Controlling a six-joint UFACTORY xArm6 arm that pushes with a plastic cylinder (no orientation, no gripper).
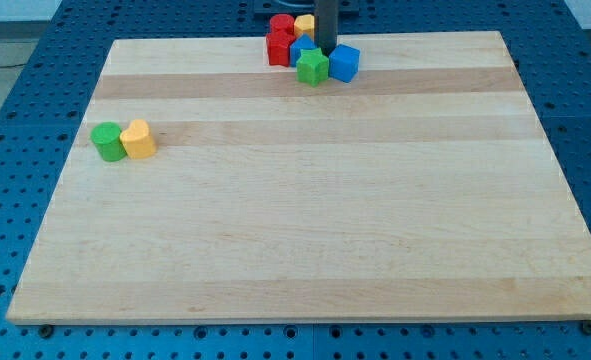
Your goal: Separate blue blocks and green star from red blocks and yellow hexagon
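Note:
A cluster of blocks sits at the view's top centre of the wooden board (pixel 305 200). Two red blocks (pixel 280 44) are at the cluster's left, one behind the other. A yellow hexagon (pixel 304 24) is at the back. A blue block (pixel 301 51) lies in the middle, partly hidden. The green star (pixel 313 67) is at the front. A blue cube (pixel 344 62) is at the right, touching the star. My tip (pixel 326 50) stands inside the cluster, behind the star and the blue cube, right of the middle blue block.
A green cylinder-like block (pixel 106 141) and a yellow heart-like block (pixel 139 139) touch each other near the board's left edge. A blue perforated table (pixel 35 60) surrounds the board.

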